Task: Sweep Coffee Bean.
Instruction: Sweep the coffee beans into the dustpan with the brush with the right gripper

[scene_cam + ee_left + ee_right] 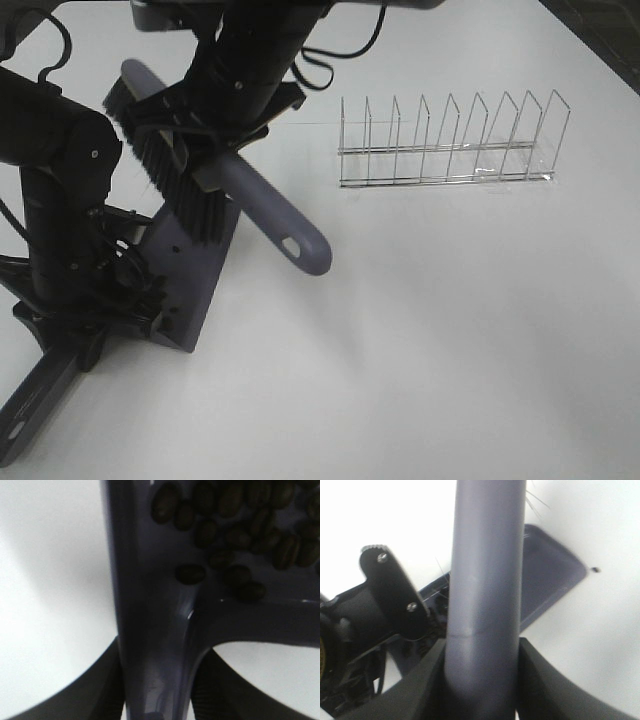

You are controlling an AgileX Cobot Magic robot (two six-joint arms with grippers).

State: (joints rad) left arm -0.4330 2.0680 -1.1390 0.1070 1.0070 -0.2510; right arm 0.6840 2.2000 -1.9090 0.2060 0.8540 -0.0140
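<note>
Several dark coffee beans (235, 530) lie inside the purple dustpan (150, 580). My left gripper (155, 680) is shut on the pan's handle. From the high view the dustpan (195, 280) is at the left of the table, held by the left gripper (140, 290). Just above the pan is the brush, its black bristles (170, 170) facing down. My right gripper (215, 150) has reached across from the top and is shut on the brush's purple handle (485, 580). One small dark bean (595, 570) lies on the table beyond the pan's corner (550, 575).
A clear rack with wire dividers (445, 140) stands at the back right of the white table (450, 340). The left arm's black links (60, 200) fill the left edge.
</note>
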